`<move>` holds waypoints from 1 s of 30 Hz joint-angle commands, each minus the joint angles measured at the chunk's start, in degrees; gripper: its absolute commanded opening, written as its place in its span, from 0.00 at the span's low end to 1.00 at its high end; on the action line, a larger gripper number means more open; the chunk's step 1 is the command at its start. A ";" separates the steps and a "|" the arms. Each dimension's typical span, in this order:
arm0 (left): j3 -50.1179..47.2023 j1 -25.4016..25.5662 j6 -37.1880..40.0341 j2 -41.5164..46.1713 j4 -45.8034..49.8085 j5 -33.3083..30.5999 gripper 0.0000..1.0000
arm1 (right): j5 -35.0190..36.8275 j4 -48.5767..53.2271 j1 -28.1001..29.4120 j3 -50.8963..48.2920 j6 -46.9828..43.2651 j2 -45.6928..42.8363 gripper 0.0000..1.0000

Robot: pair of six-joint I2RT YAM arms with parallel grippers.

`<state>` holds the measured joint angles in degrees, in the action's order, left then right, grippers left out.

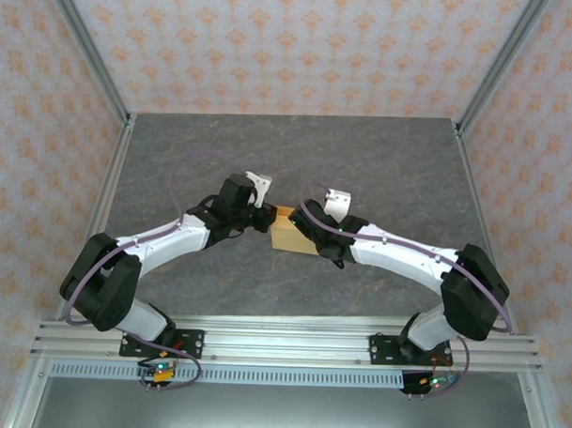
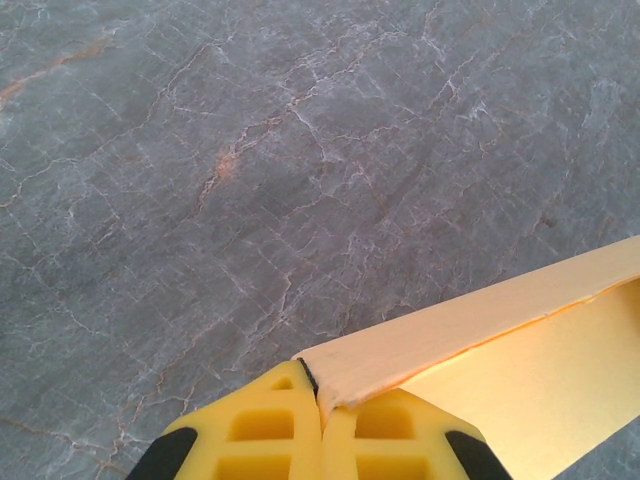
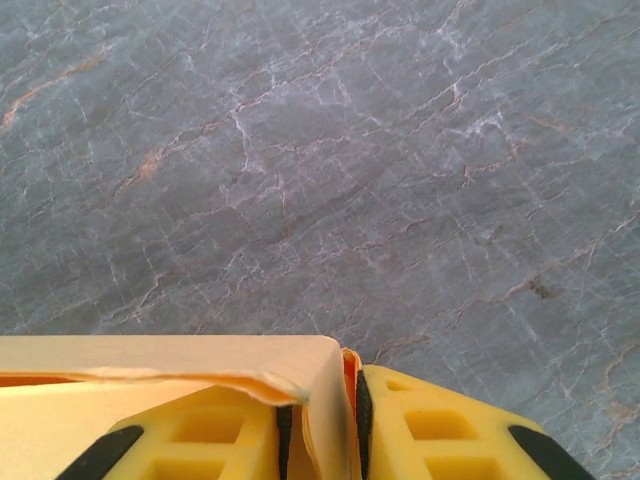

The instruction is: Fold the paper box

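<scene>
- Left claw (image 2: 320, 400) clamped on a corner of the paper box (image 1: 293, 231); right claw (image 3: 325, 405) still open around its opposite end wall.
- Tabletop (image 1: 363, 160): box mid-surface, between the 2 claws.
- Box judged light, thin, crease-prone; grip edges near folds, gently.

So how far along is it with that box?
Looks partly done: the box has raised walls rather than lying flat. In hand: the left end effector pinches a corner of it; the right end effector is still open around its end wall. Left: probably closing it up, though I can't tell.
</scene>
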<state>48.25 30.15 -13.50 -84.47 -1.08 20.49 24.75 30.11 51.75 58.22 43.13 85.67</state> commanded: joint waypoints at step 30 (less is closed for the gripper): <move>6.09 2.39 -3.55 1.68 5.30 -0.86 0.00 | 10.62 -1.34 4.15 -5.62 5.01 1.82 0.24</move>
<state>52.05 31.59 -14.35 -84.47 5.10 18.70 33.76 26.09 55.75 53.78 46.98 86.37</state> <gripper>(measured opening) 0.045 0.237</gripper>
